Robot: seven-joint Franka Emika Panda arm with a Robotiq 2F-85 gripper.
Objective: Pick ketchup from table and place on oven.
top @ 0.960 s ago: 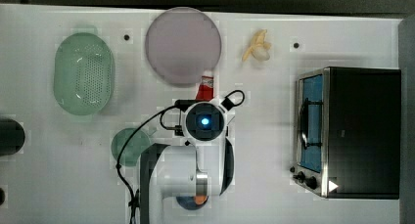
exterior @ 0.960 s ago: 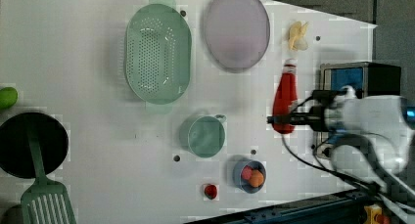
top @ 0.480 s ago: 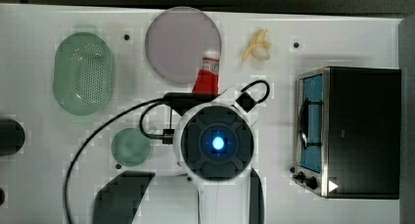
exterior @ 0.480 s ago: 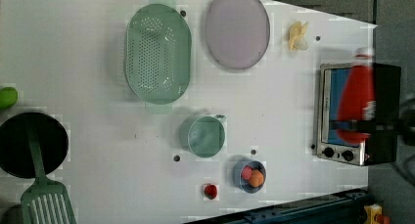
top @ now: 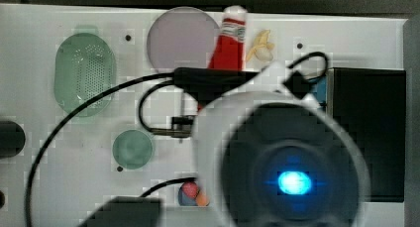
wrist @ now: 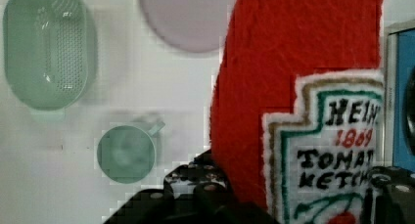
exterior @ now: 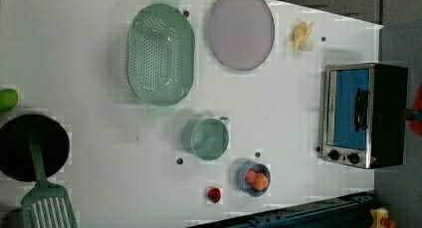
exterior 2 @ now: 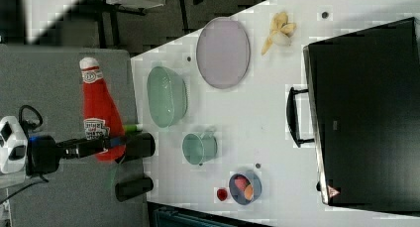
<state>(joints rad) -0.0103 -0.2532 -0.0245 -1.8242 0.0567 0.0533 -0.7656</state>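
Gripper (exterior 2: pixel 101 143) clamps soft, light plush red ketchup bottle (exterior 2: pixel 99 113) near its base; squashy, may tilt.

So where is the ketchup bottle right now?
The ketchup is up in the air, held by the gripper, at the right view's left, off the table, not yet on the oven.

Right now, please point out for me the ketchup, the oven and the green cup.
ketchup (exterior 2: pixel 99 105): right view, red body above the label.
oven (exterior: pixel 388 113): left view, black top.
green cup (exterior: pixel 206 138): left view, inside of the bowl.
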